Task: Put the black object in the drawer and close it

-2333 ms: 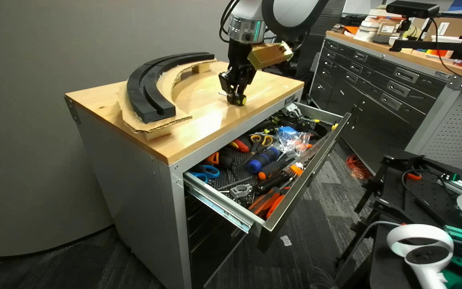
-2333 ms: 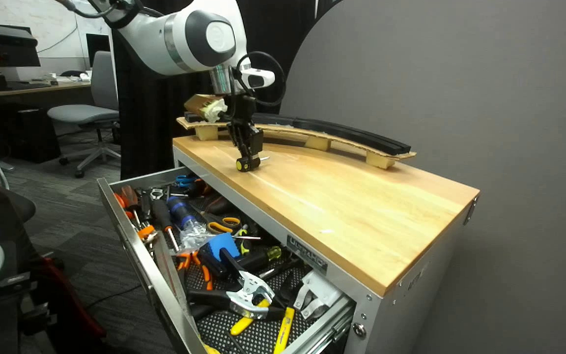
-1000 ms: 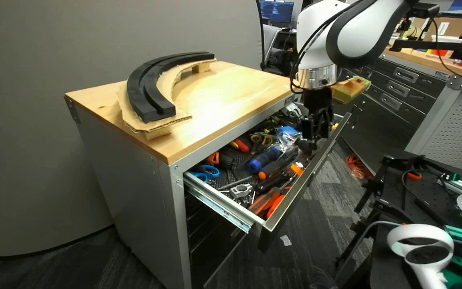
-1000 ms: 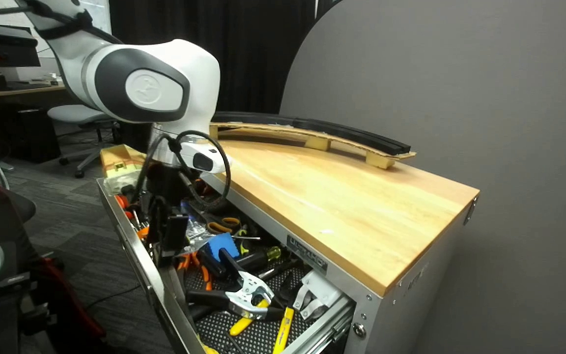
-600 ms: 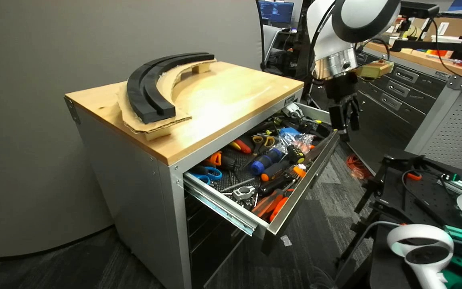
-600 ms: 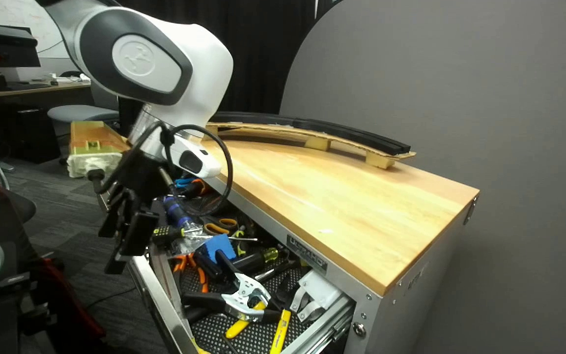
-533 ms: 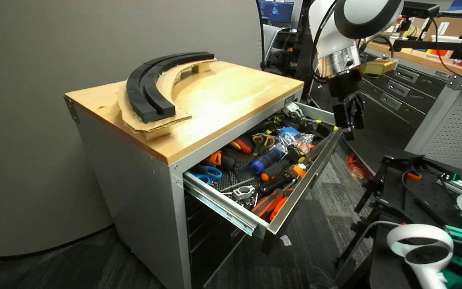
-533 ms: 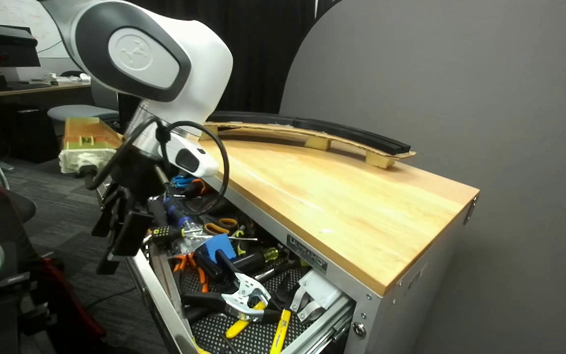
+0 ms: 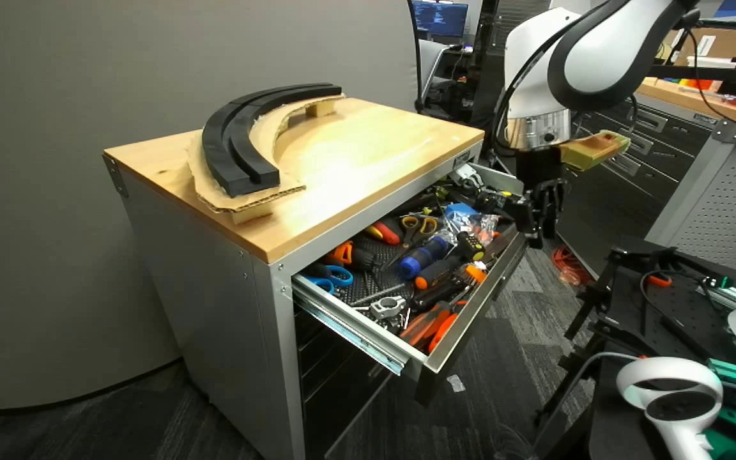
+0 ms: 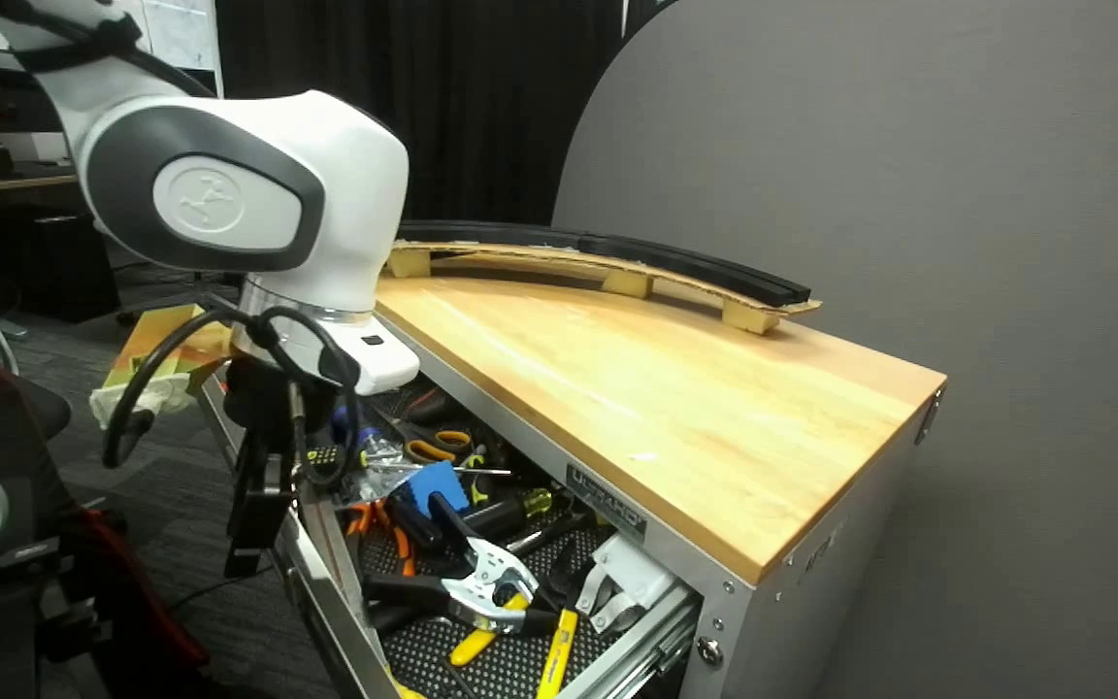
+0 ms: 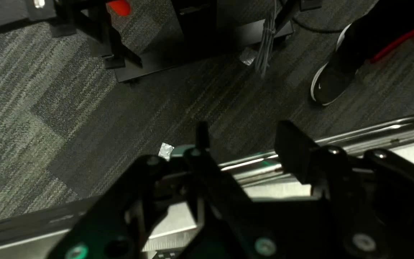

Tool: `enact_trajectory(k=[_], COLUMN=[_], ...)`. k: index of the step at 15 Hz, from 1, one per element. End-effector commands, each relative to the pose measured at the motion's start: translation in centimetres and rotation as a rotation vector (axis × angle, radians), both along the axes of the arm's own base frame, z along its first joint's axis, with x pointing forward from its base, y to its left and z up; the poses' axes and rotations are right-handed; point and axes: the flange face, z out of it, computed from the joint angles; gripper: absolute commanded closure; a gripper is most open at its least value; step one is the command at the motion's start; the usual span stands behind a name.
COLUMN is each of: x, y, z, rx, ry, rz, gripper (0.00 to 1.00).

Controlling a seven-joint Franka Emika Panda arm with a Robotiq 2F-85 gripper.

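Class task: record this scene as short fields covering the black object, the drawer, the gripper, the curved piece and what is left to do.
Black object: lying in the drawer
Drawer: open, with a silver clamp among its contents
Gripper: open, holding nothing; near the drawer's front edge, contact unclear
Curved piece: resting on raised cardboard above the wooden top
Left to do: close the drawer

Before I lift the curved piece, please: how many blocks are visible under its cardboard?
3. In an exterior view: picture-left block, middle block and picture-right block, spaced in a row. More may be hidden.
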Motion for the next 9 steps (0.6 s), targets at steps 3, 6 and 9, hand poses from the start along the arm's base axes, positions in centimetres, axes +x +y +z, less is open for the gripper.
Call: enact_trajectory(k=[3,6,9], x=[3.1,5.8,8.1], y=[2.5,3.8,4.8], z=[-1.2,-2.0,-2.5], rx=[-0.024,-0.013,-0.006], ry=[-0.261,-0.397,-0.504], rz=[-0.099,-0.126,-0.116], gripper=[0.95,1.0,1.0])
